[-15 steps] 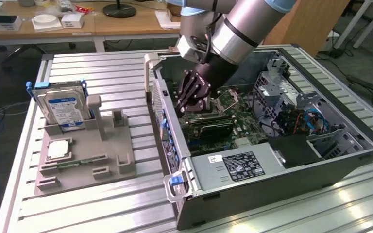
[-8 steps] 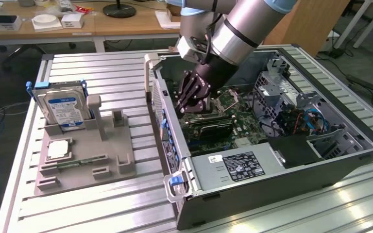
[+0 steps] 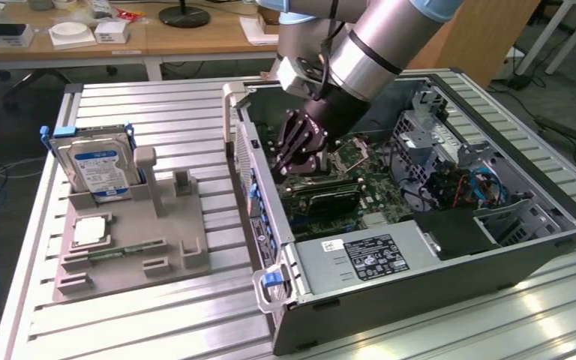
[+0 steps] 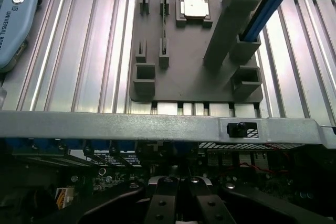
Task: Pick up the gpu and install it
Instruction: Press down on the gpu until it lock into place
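The gpu (image 3: 321, 199) shows as a dark flat card inside the open computer case (image 3: 258, 187), lying over the green motherboard (image 3: 368, 187) near the case's rear wall. My gripper (image 3: 290, 169) reaches down into the case, and its black fingertips sit just above the card's upper edge. In the wrist view my gripper (image 4: 178, 184) has its fingers pressed together, with nothing visible between them. I cannot tell whether the tips touch the card.
A grey fixture block (image 3: 133, 232) on the slatted table holds a hard drive (image 3: 93, 169), a small square chip (image 3: 88, 231) and a green memory stick (image 3: 128, 247). The case's metal wall (image 4: 157, 124) crosses in front of the gripper. A power supply (image 3: 368, 255) fills the case's near corner.
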You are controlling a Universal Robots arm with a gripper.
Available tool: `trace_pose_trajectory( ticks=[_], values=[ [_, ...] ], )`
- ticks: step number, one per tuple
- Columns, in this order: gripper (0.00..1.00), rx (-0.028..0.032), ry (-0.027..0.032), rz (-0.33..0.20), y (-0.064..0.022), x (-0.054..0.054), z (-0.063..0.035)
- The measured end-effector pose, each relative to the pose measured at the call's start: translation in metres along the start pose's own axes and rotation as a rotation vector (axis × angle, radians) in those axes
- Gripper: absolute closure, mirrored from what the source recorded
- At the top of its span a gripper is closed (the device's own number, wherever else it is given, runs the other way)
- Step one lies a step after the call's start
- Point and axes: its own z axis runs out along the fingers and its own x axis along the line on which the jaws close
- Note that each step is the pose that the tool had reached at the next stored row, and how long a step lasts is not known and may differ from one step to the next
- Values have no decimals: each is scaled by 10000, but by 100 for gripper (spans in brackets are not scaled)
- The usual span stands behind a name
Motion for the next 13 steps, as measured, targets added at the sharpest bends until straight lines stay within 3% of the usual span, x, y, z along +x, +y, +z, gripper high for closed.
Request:
trace_pose_trajectory(
  ticks=[3, 4, 7, 9, 13],
  values=[
    [90, -22, -1, -1, -6, 6, 9],
    [90, -65, -5, -2, -9, 11, 13],
    [90, -291, -6, 6, -21, 20, 13],
    [90, -398, -2, 13, -39, 21, 4],
    [90, -465, -6, 14, -57, 26, 6]
  ],
)
